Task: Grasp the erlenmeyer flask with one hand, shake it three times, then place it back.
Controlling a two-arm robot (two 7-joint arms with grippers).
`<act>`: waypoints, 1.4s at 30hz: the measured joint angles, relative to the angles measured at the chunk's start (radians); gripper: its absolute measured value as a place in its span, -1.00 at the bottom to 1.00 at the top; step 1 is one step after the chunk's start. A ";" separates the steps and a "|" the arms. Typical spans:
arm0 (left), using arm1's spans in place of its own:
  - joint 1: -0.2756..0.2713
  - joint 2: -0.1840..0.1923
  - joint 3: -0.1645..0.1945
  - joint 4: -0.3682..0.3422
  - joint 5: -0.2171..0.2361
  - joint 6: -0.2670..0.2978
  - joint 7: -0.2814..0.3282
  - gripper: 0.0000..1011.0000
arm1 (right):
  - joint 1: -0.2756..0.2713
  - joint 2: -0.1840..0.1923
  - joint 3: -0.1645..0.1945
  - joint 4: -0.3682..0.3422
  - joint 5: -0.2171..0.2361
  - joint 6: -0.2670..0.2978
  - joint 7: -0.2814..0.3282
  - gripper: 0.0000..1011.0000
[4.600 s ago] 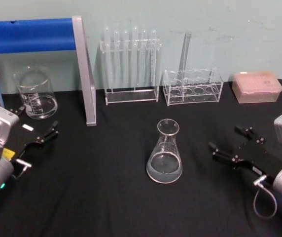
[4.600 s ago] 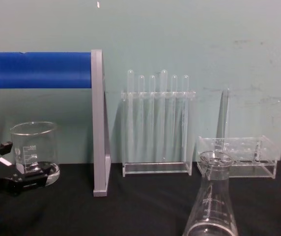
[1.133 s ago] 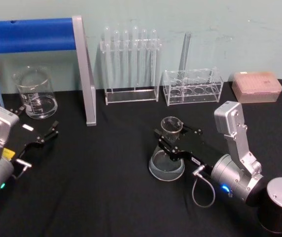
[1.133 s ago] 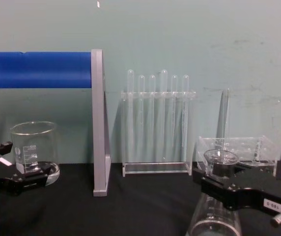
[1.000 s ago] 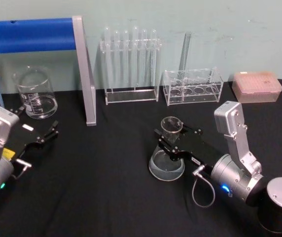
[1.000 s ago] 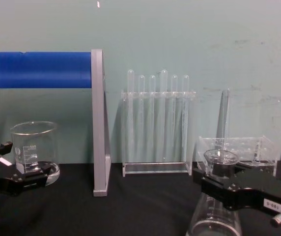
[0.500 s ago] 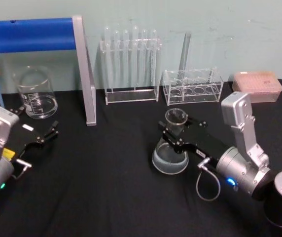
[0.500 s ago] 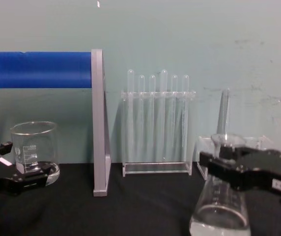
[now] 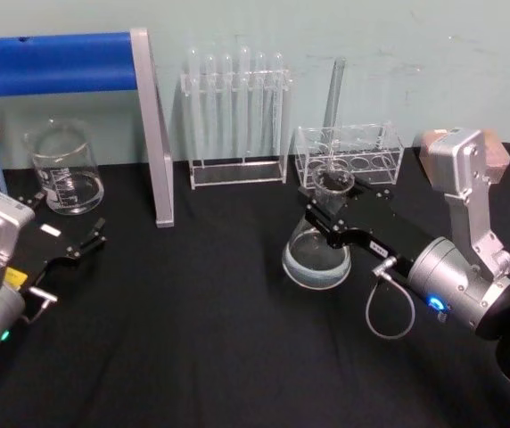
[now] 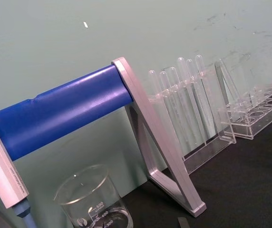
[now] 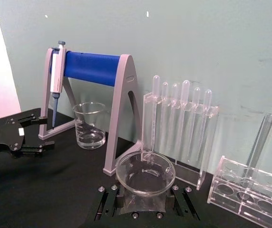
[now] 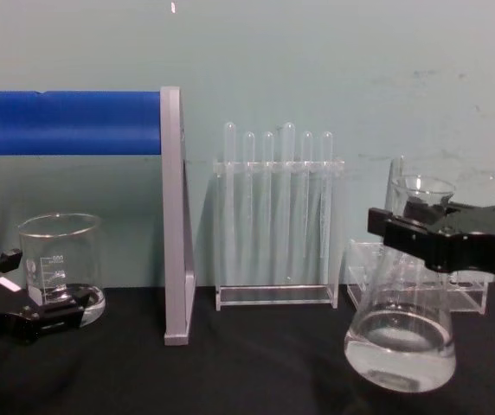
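Chest view: right gripper clamps the neck of the erlenmeyer flask, held above the counter; left gripper parked, fingers apart.

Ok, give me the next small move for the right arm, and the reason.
Probably start the first shake, a short side-to-side swing. The right tool is shut on the neck of the erlenmeyer flask, which looks lifted off the table, liquid in its base. Keep it small: the low rack stands close behind. The left tool sits parked by the beaker.
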 joint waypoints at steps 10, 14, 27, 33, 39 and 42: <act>0.000 0.000 0.000 0.000 0.000 0.000 0.000 0.98 | 0.000 0.001 0.002 -0.005 0.004 0.005 -0.008 -0.10; 0.000 0.000 0.000 0.000 0.000 0.000 0.000 0.98 | 0.001 0.001 0.002 -0.004 0.005 0.005 -0.008 -0.10; 0.000 0.000 0.000 0.000 0.000 0.000 0.000 0.98 | -0.006 0.001 -0.026 -0.018 0.001 0.007 0.003 -0.10; 0.000 0.000 0.000 0.000 0.000 0.000 0.000 0.98 | -0.020 0.007 -0.056 -0.044 -0.001 0.007 0.027 -0.10; 0.000 0.000 0.000 0.000 0.000 0.000 0.000 0.98 | -0.036 0.023 -0.093 -0.080 0.003 0.005 0.060 -0.10; 0.000 0.000 0.000 0.000 0.000 0.000 0.000 0.98 | -0.042 0.030 -0.105 -0.091 0.007 0.004 0.071 -0.10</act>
